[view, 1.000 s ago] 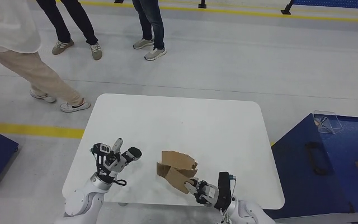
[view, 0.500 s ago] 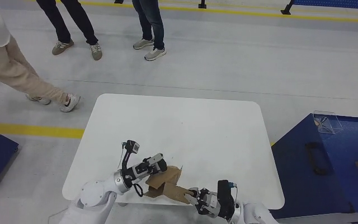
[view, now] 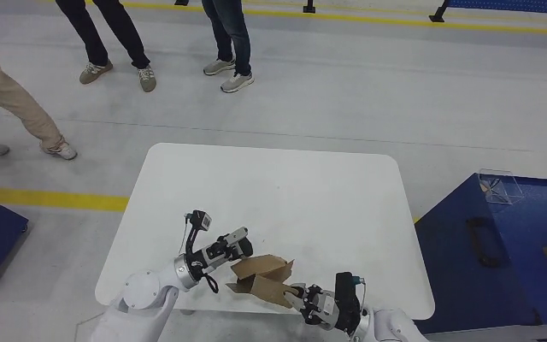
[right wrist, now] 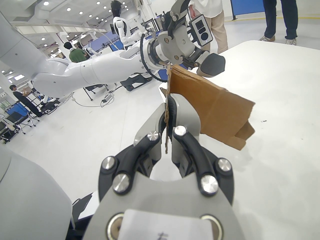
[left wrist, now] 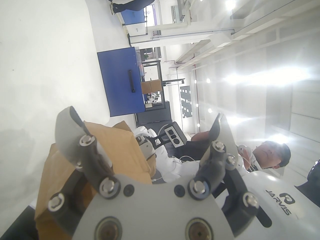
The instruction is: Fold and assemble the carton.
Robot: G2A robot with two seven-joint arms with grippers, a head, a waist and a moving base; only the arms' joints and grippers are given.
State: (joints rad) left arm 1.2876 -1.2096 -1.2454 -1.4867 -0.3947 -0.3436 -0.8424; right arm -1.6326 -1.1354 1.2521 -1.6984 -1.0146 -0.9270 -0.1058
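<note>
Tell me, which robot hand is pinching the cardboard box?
The right gripper: it is shut on the edge of the carton. The left gripper stands open by the carton's top, gripping nothing.

I count one carton [view: 261, 275], a single piece of brown cardboard, and one white table [view: 282, 188]. I have two claws at work. One, the left claw [view: 242, 243], has its fingers spread wide. The other, the right claw [view: 296, 293], is pinched on a cardboard flap. One blue cabinet [view: 487, 248] stands beside the table.
</note>
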